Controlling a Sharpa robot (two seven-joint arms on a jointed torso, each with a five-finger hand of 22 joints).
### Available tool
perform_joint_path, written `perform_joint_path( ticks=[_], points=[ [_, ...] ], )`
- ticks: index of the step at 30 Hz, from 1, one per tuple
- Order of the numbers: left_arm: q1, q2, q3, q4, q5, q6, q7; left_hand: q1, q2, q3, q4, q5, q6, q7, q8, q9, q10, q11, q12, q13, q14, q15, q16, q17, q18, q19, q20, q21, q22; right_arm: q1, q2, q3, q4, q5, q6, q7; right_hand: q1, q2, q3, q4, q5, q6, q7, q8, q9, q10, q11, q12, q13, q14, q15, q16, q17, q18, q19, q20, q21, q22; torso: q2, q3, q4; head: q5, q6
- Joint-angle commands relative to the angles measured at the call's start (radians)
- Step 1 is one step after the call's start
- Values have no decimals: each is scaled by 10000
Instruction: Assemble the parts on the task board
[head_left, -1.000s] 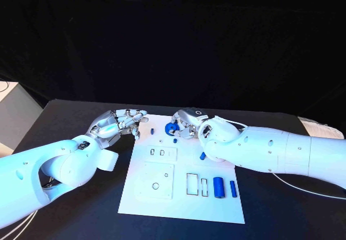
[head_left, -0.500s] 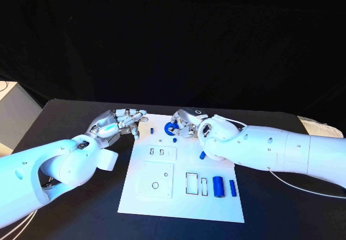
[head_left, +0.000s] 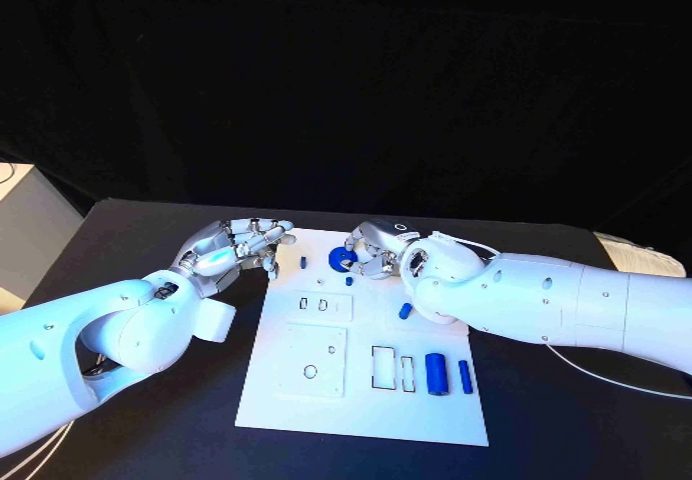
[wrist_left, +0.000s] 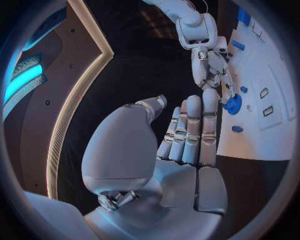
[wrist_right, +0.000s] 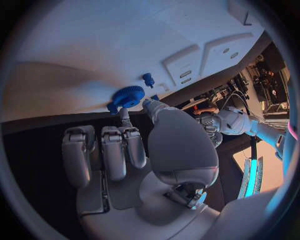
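Observation:
The white task board (head_left: 361, 410) lies in the middle of the black table. At its far edge my right hand (head_left: 382, 250) pinches a blue gear (head_left: 343, 260) between thumb and a fingertip, low over the board. The right wrist view shows the gear (wrist_right: 128, 96) at the tips of that hand (wrist_right: 125, 145), and it is the blue gear (wrist_left: 232, 104) in the left wrist view too. My left hand (head_left: 238, 245) hovers at the board's far left corner with its fingers straight and nothing in it. A small blue peg (head_left: 304, 262) stands near it.
More blue parts lie on the board: a small piece (head_left: 349, 281) below the gear, another (head_left: 405, 311) under my right forearm, and a thick cylinder (head_left: 436, 373) beside a thin bar (head_left: 466, 376) near the front right. Rectangular slots (head_left: 385, 367) are cut beside them.
My right hand and the gear have sunk very slightly toward the board. The left hand has stayed where it was.

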Motion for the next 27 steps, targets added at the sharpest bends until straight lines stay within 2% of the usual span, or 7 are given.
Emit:
perform_joint_path(
  ticks=[1,8,11,14,20,21,27],
  points=[
    [18,2,7,17,30,136,37,19,84,48,-11,38,-81,15,6,11,-45,-10,48,-9,-72,-6,-41,-16,160,-68,-11,34,9,-66,-137,-40,174,-189,-226,-18,8,-149,55,-20,42,62,16,65,7,732,-7,42,2342,1026,11,41,2630,-158,933,48,60,2422,-2,3,21,2,-4],
    [18,-32,6,-24,30,119,46,19,84,48,-11,38,-81,15,6,11,-45,-10,48,-9,-72,-6,-41,-16,160,-68,-11,34,9,-63,-804,-22,852,181,-1769,453,265,-304,284,-151,98,120,18,73,-8,749,-9,54,2356,1026,3,41,2630,-163,943,43,76,2441,-9,17,-33,36,34],
    [18,-36,6,-54,30,119,50,19,84,48,-11,38,-81,15,6,11,-45,-10,48,-9,-72,-6,-41,-16,160,-68,-11,34,9,-26,-1241,2,1220,732,-2114,887,446,-369,452,-253,99,140,27,68,-21,726,-6,33,2336,1023,5,36,2619,-156,930,42,53,2418,-18,26,-51,16,83],
    [18,-33,6,-82,30,120,50,19,84,48,-11,38,-81,15,6,11,-45,-10,48,-9,-72,-6,-41,-16,160,-68,-11,34,9,32,-1633,16,1485,1492,-2086,1298,567,-403,564,-324,8,152,34,64,-32,724,2,30,2334,1019,5,27,2602,-152,922,42,37,2403,-24,39,-80,8,124],
    [16,-1,4,-165,30,141,60,27,81,66,-27,38,-97,18,3,12,-59,-6,52,-12,-78,-4,-43,-20,159,-81,-8,49,14,160,-2755,41,1928,3734,-1521,2576,1042,-531,843,-671,-877,119,87,32,-68,569,45,-110,2200,1007,46,6,2562,-119,858,73,-76,2293,-25,76,-158,-5,218],
    [16,8,4,-180,30,152,61,27,80,67,-29,37,-98,18,3,12,-59,-6,54,-13,-79,-4,-43,-20,158,-82,-8,51,15,177,-2959,44,1952,3992,-1396,2776,1098,-579,850,-727,-955,119,89,32,-70,562,47,-116,2195,1009,48,8,2567,-120,860,77,-73,2296,-22,98,-190,-10,248],
    [13,58,1,-228,0,250,31,20,77,86,-43,36,-85,23,21,24,-11,-10,103,-1,-117,-2,-73,-37,156,-124,2,55,14,224,-3923,48,1753,4734,-796,3338,1479,-890,872,-1087,-1285,89,83,22,-91,481,47,-189,2127,1006,48,4,2559,-103,827,85,-132,2243,2,154,-251,-90,370]
  ],
)
